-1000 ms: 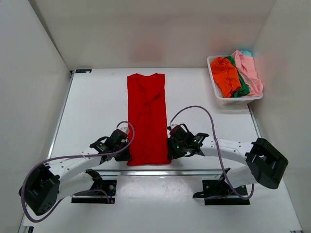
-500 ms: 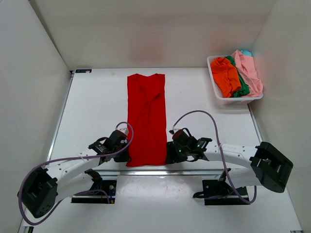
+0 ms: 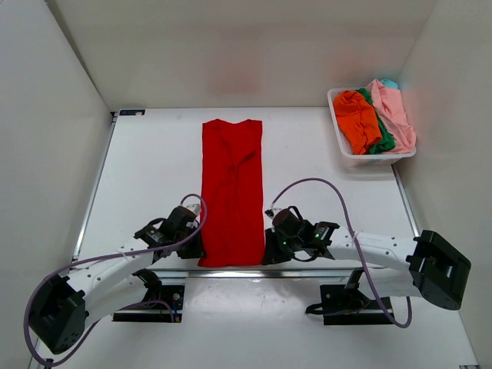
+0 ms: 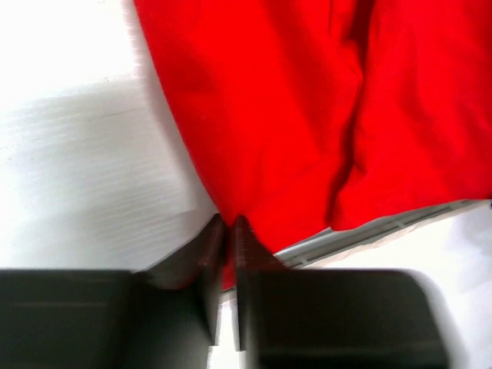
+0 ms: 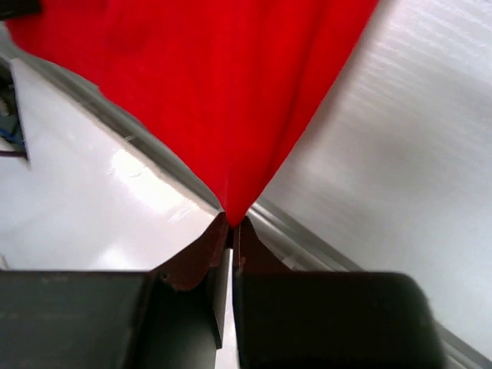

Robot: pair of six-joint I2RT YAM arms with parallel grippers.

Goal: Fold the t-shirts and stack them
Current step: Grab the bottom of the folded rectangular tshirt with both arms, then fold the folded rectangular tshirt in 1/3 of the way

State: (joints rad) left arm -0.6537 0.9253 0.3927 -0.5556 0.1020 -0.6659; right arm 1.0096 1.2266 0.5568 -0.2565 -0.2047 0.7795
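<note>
A bright red t-shirt point(image 3: 232, 184) lies folded into a long narrow strip down the middle of the table, its hem at the near edge. My left gripper point(image 3: 198, 250) is slightly open at the hem's left corner; in the left wrist view, red cloth point(image 4: 292, 115) sits between the nearly closed jaws of the gripper point(image 4: 229, 223). My right gripper point(image 3: 267, 252) is shut on the right corner, and the right wrist view shows the cloth point(image 5: 215, 77) drawn to a point in the gripper point(image 5: 232, 221). Orange point(image 3: 360, 119), green point(image 3: 384, 141), pale pink point(image 3: 396, 111) and teal point(image 3: 390, 82) t-shirts lie heaped at the far right.
The heaped shirts fill a white plastic basket point(image 3: 373, 159) at the table's far right corner. A metal rail point(image 5: 323, 246) runs along the near table edge under the hem. White walls enclose the table on the left, back and right.
My right gripper moved nearer the table's edge and closed on the hem's right corner. Both arms drew back slightly, and the hem now lies a little closer to the edge.
</note>
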